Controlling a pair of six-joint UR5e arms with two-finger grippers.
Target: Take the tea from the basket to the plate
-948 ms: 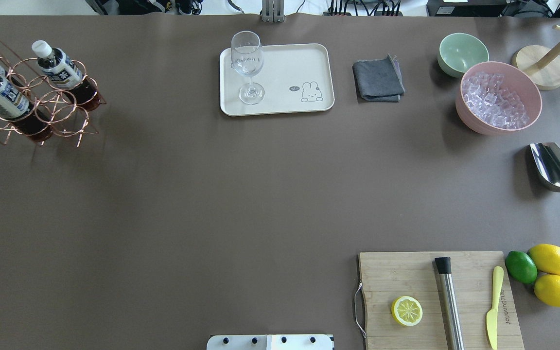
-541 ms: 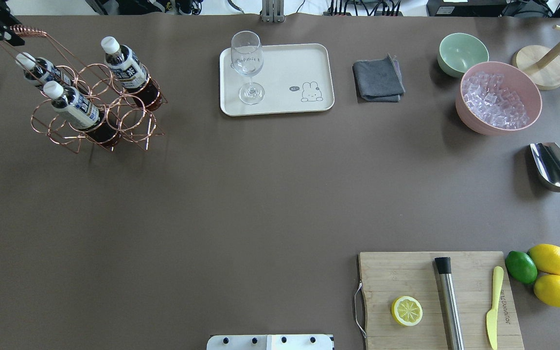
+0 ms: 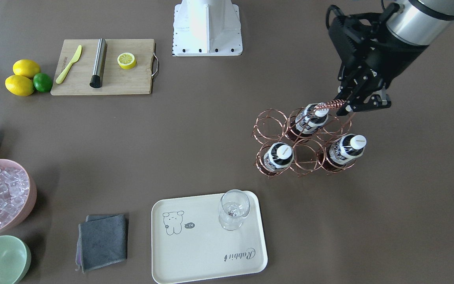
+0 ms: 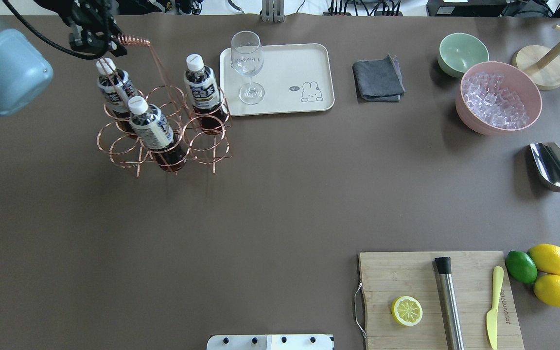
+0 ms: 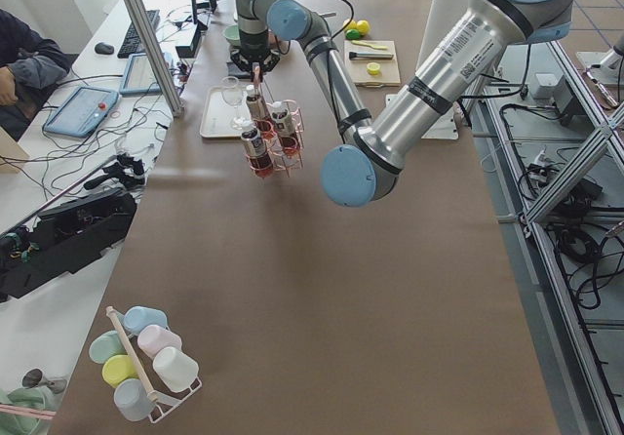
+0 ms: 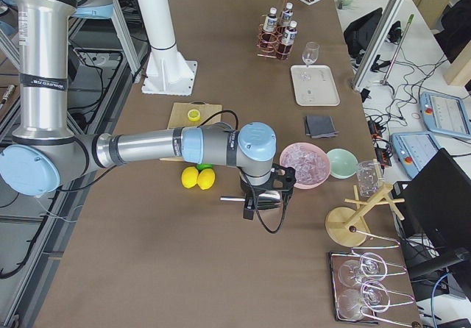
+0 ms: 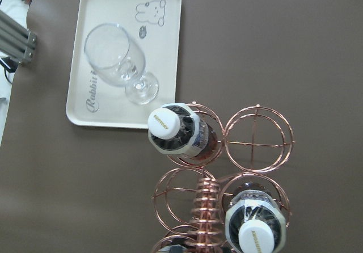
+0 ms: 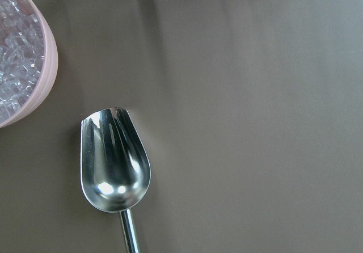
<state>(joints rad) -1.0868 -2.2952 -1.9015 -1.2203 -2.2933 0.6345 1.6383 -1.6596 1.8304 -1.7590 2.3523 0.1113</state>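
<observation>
Well, my left gripper (image 3: 345, 106) pinched the coiled handle (image 3: 329, 105) of the basket (image 3: 305, 142), and all three tea bottles (image 3: 279, 157) stood in its rings, near the plate (image 3: 195, 252) with the glass (image 3: 233, 213). My right gripper (image 6: 263, 198) was spread near the scoop (image 8: 115, 162).

A plate (image 7: 164, 49) lies on the desk (image 7: 283, 49) at upper left, and a glass (image 7: 116, 63) stands on it. Beside it is the basket (image 7: 259, 145), with one tea (image 7: 170, 127) nearest the plate and another tea (image 7: 255, 230) at lower right. The coiled handle (image 7: 205, 207) rises toward the camera. A dark shape at the bottom edge may be a third bottle.
</observation>
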